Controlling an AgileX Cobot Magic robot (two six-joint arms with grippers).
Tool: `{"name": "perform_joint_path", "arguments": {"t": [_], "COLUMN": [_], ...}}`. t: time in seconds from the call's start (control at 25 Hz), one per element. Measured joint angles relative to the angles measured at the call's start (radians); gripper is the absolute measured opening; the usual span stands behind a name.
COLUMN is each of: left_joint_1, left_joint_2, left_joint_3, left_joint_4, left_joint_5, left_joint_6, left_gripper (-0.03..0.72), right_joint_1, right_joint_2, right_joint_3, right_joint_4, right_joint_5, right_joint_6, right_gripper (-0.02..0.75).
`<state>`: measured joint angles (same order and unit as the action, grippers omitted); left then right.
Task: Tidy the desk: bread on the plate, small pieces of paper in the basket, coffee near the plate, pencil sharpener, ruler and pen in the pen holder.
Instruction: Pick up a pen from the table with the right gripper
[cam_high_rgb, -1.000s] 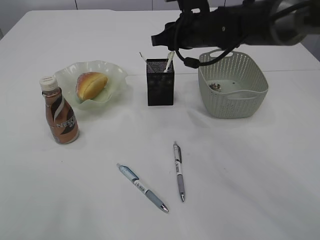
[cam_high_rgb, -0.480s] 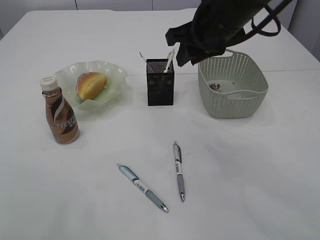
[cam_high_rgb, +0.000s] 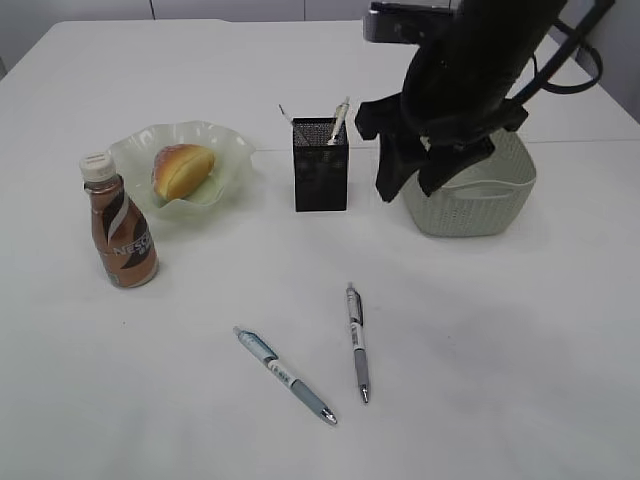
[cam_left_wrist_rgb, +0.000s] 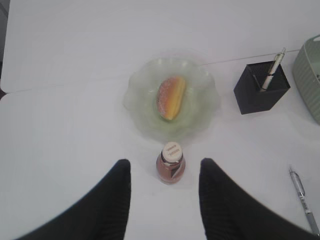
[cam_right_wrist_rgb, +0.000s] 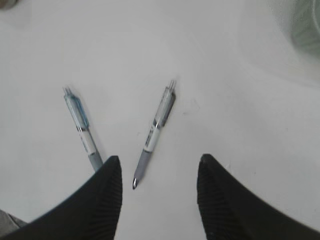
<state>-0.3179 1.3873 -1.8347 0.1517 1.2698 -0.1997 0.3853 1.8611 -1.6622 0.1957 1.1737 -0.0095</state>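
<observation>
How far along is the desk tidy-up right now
Done, apparently: bread on the plate, coffee beside it, paper bits in the basket, one pen in the pen holder. In hand: nothing; the open right gripper hangs above the grey pen. Left: that and the blue pen.

A plain white tabletop (cam_high_rgb: 520, 380) spreads under me, evenly lit with soft shadows; a seam crosses it, and pale wall panels (cam_high_rgb: 200, 8) stand behind.
</observation>
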Motion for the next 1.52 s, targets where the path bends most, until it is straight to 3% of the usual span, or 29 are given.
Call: {"name": "perform_joint_path", "arguments": {"t": [0.2, 0.32, 0.6, 1.52], "left_joint_1": [0.0, 0.0, 0.0, 0.0], "left_joint_2": [-0.053, -0.083, -0.13, -0.15], "left_joint_3": [0.098, 0.158, 0.177, 0.177], "left_joint_4": [-0.034, -0.04, -0.079, -0.121], "left_joint_5": [0.0, 0.0, 0.0, 0.0], "left_joint_6": [0.0, 0.0, 0.0, 0.0], "left_gripper": [0.326, 0.326, 0.326, 0.326], "right_joint_1": [0.0, 0.007, 0.116, 0.135], "right_joint_2": [0.023, 0.058, 0.127, 0.365], "right_joint_3": [-0.001, -0.002, -0.004, -0.01], "right_joint_4": [0.004, -0.007, -0.208, -0.11], "right_joint_5": [0.048, 0.048, -0.019, -0.041], "right_joint_6": [0.016, 0.162, 0.461, 0.554], "right_gripper": [0.403, 0.403, 0.403, 0.403]}}
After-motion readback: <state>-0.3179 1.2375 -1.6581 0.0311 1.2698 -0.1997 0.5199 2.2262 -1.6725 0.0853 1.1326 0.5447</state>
